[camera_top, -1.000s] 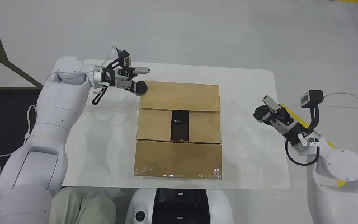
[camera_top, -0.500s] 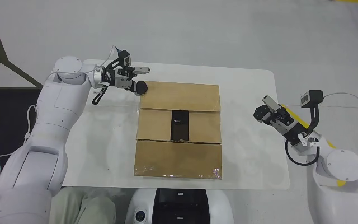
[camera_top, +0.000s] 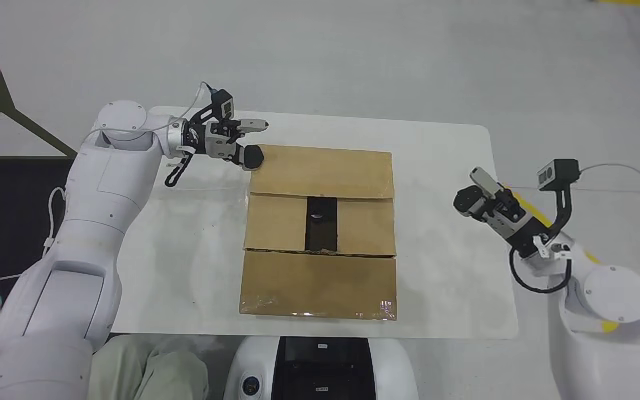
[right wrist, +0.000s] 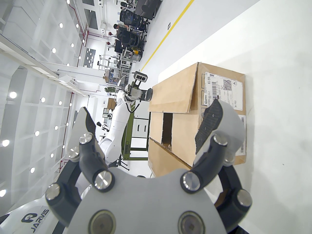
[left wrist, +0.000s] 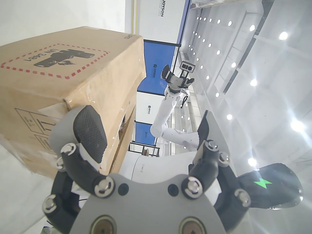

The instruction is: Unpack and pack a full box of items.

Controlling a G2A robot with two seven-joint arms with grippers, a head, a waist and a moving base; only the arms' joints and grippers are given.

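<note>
The box (camera_top: 320, 232) is sitting mid-table (camera_top: 180, 260), its flaps mostly folded in around a dark central gap, so unpacking seems to be just beginning. The left gripper (camera_top: 253, 140) is hovering at the box's far left corner and the right gripper (camera_top: 471, 190) is hanging well off to its right, both spread wide and empty. Next, a flap probably needs lifting. The white table is standing in a bright hall with desks (right wrist: 146, 1) behind.

Top view overhead, facing down; wrist views low, opposite sides, all sharing box (camera_top: 320, 172).
</note>
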